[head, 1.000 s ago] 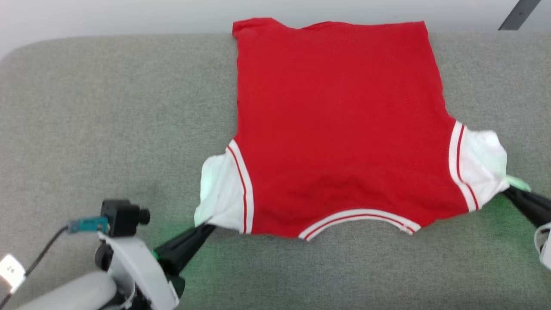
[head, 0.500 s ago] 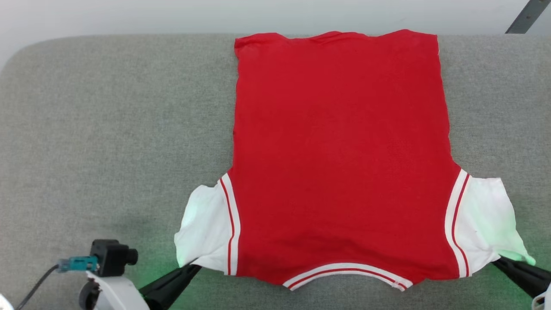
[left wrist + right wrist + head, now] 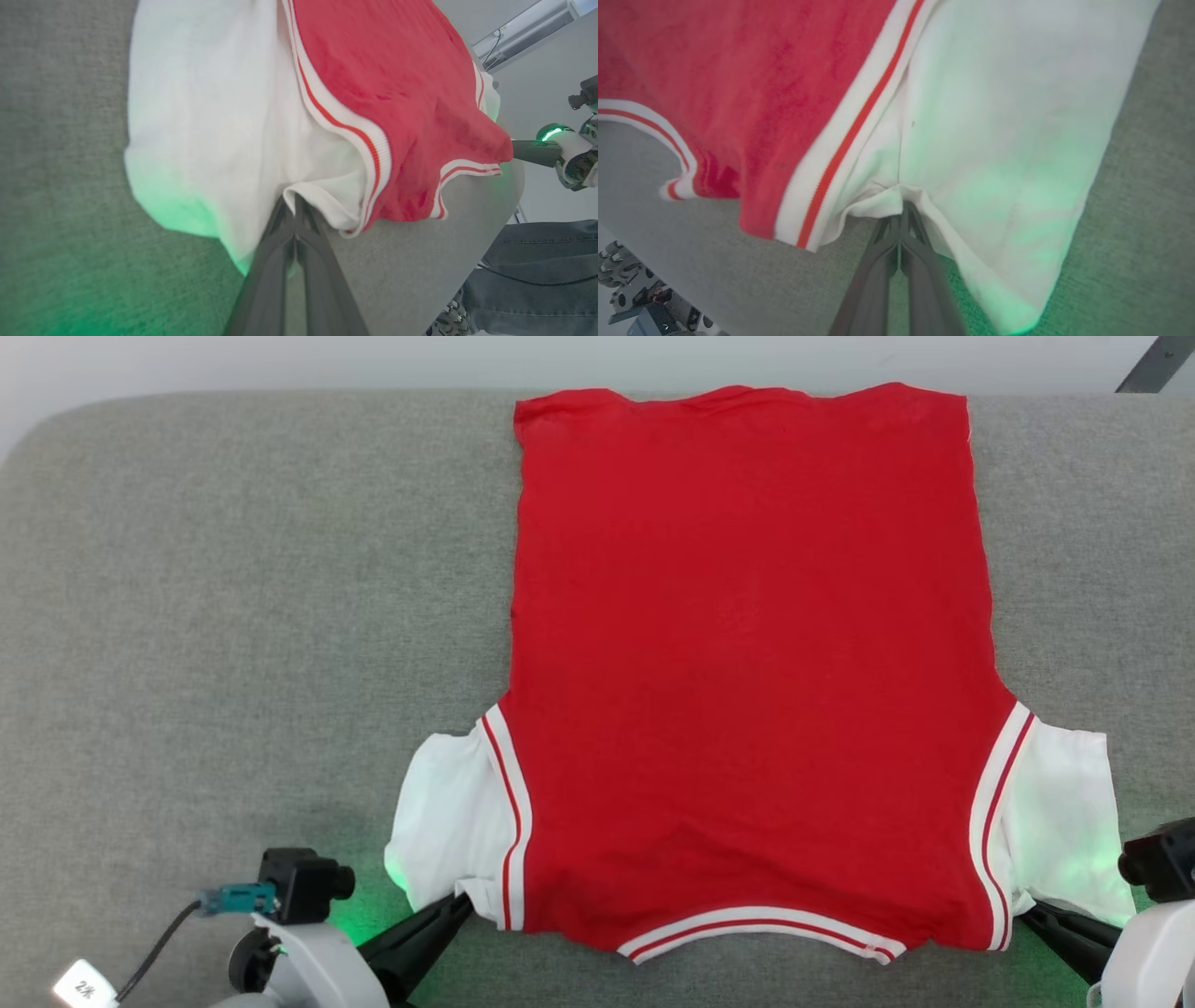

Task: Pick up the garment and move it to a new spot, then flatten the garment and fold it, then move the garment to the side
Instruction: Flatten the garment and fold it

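The garment (image 3: 747, 663) lies spread back-up on the grey table (image 3: 233, 616), a red body with white sleeves and striped trim. Its collar edge is nearest me and its hem reaches the far edge. My left gripper (image 3: 460, 902) is shut on the lower edge of the left white sleeve (image 3: 210, 116), the fingers (image 3: 280, 242) pressed together on a fold of cloth. My right gripper (image 3: 1025, 915) is shut on the right white sleeve (image 3: 994, 116) in the same way, pinching a small pucker of fabric. Any chest lettering is hidden underneath.
Bare grey table stretches wide to the left of the garment, with a narrower strip on the right. A person's leg in jeans (image 3: 537, 275) stands beyond the table's near edge. A dark strut (image 3: 1153, 359) crosses the top right corner.
Both grippers have drawn the sleeves back toward me, and the garment has slid nearer and stretched out flatter and longer. Both grips have stayed shut. The head view has shifted slightly.
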Robot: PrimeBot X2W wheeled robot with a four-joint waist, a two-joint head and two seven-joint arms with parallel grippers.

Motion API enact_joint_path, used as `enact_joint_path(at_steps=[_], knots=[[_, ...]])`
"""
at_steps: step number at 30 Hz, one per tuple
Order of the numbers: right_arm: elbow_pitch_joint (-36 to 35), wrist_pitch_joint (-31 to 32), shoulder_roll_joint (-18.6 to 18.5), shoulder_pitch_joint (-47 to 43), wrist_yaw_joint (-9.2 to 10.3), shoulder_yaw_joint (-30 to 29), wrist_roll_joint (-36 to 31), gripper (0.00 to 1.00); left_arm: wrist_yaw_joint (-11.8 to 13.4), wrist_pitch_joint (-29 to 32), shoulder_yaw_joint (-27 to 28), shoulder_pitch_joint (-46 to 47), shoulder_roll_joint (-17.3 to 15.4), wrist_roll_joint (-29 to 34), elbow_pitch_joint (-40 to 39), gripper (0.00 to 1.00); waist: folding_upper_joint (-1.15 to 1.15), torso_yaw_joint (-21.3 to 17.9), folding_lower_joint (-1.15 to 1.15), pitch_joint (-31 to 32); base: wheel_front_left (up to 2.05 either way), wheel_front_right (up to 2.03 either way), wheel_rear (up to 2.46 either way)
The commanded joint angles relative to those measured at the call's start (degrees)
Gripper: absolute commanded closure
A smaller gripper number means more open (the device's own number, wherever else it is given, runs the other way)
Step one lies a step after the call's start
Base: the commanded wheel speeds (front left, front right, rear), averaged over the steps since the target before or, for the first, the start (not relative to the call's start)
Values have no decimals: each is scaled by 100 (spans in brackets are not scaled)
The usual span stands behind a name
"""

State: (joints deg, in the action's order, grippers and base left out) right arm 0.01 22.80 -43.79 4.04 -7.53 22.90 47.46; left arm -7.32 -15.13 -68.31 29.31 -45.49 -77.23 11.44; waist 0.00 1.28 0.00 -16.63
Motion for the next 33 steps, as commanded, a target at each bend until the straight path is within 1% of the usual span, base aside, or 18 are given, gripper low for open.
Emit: enact_joint_path(at_steps=[1,5,10,11,12,13,14,16,20,25,27,29,31,33], knots=[[150,63,121,-25,8,108,-188,100,-2,6,18,-3,93,104,188,100,0,19,0,2,0,0,0],[310,23,267,24,8,145,-379,100,2,5,152,-134,322,236,430,100,0,11,0,34,0,0,0],[366,-31,351,54,8,184,-491,100,-3,11,246,-263,508,399,603,100,0,-60,0,60,0,0,0],[351,-45,341,62,8,190,-532,98,-4,10,269,-286,533,417,621,100,0,-79,0,60,0,0,0],[318,-72,318,68,8,184,-562,76,-5,10,291,-298,552,442,632,100,0,-97,0,58,0,0,0],[278,-64,297,80,8,171,-572,51,-6,10,316,-314,564,456,634,100,0,-118,0,55,0,0,0],[209,-68,268,90,8,162,-569,0,-6,11,343,-322,570,474,631,100,0,-138,0,50,0,0,0],[14,-76,196,96,8,85,-510,0,-7,21,406,-354,577,520,609,100,0,-172,0,36,0,0,0],[-437,-30,-83,-6,8,-235,-534,0,-8,21,511,-393,583,616,561,100,0,-186,0,-18,0,0,0],[-1200,277,-368,-304,8,-948,-433,0,-9,21,643,-395,616,775,485,100,0,-128,0,-123,0,0,0],[-1479,468,-396,-299,8,-1282,-368,0,-9,21,705,-409,635,821,446,100,0,-109,0,-170,0,0,0],[-1691,664,-395,-114,8,-1533,-344,0,-9,21,764,-388,659,884,408,100,0,-76,0,-231,0,0,0],[-1743,773,-386,2,8,-1614,-323,0,-9,21,777,-375,678,914,394,100,0,-52,0,-261,0,0,0],[-1751,991,-320,380,8,-1674,-281,0,-9,22,788,-321,727,965,363,100,0,1,0,-333,0,0,0]])
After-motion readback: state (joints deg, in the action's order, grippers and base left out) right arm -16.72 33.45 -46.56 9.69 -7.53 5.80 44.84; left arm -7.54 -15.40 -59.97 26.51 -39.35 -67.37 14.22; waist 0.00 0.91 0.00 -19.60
